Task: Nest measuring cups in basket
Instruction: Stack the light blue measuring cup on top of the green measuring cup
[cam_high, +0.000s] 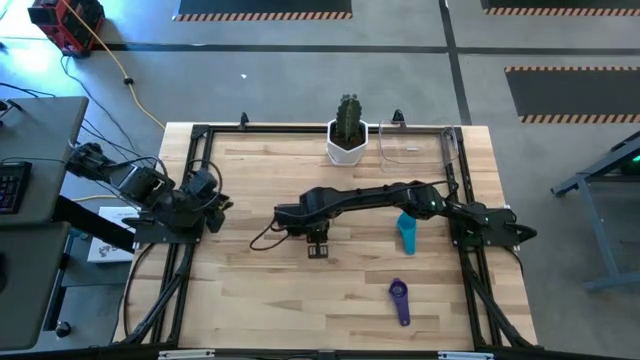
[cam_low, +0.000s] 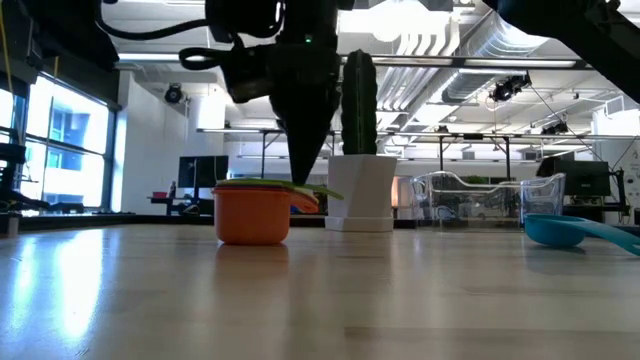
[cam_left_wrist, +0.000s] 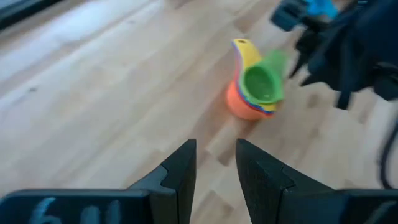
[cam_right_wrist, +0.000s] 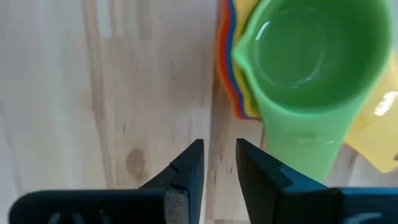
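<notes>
A nested stack of measuring cups (cam_left_wrist: 255, 93) stands on the table's middle. Its orange cup (cam_low: 252, 218) is at the bottom, blue and yellow rims show above it, and a green cup (cam_right_wrist: 311, 56) sits on top. My right gripper (cam_right_wrist: 219, 149) points down just beside the stack, narrowly open over bare wood, and covers the stack in the high view. A teal cup (cam_high: 407, 232) and a purple cup (cam_high: 400, 300) lie apart on the table's right half. The clear basket (cam_high: 415, 142) stands at the far edge. My left gripper (cam_left_wrist: 216, 149) is moving at the left, open and empty. My right gripper has nothing between its fingers. One finger (cam_right_wrist: 267, 177) stands right next to the green cup's handle (cam_right_wrist: 308, 162), at about the handle's height in the low view; whether it touches the handle I cannot tell.
A white pot with a cactus (cam_high: 347, 140) stands at the far edge, left of the basket. My right arm (cam_high: 400, 197) reaches across the table's middle from the right. Bare wood lies on the table's left and near parts.
</notes>
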